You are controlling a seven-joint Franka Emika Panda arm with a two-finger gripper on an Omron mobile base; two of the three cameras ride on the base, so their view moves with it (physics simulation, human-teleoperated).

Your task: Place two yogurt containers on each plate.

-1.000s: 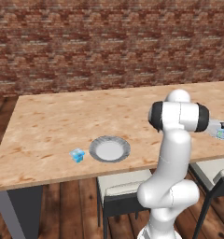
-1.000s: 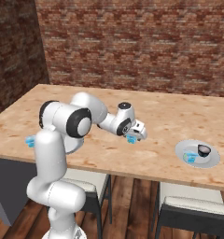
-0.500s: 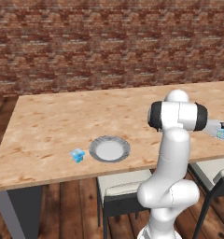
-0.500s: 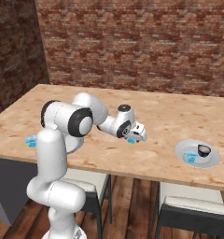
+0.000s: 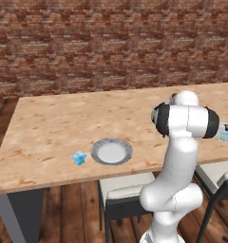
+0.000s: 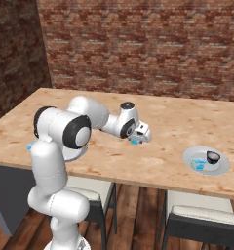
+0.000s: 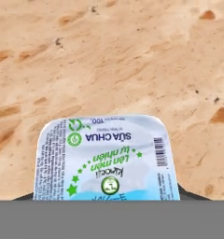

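My gripper (image 6: 137, 139) is shut on a light-blue yogurt container (image 6: 135, 141), held low over the wooden table near its middle. Seen from the hand, the tub's printed whitish lid (image 7: 102, 158) sits between the dark fingertips (image 7: 194, 195). In the left base view this tub (image 5: 226, 136) is hidden behind the arm. A second yogurt container (image 5: 79, 158) stands on the table just left of the bare grey-rimmed plate (image 5: 111, 152). The other plate (image 6: 221, 168) lies to the right and holds a third yogurt container (image 6: 199, 166).
A small dark bowl-like thing (image 6: 213, 156) also sits on the right plate. Chairs (image 5: 123, 192) are tucked under the near edge of the table (image 5: 49, 123). A brick wall (image 5: 111, 42) runs behind it.
The wrist has risen slightly with the tub still held. The plates and the other tubs have not moved.
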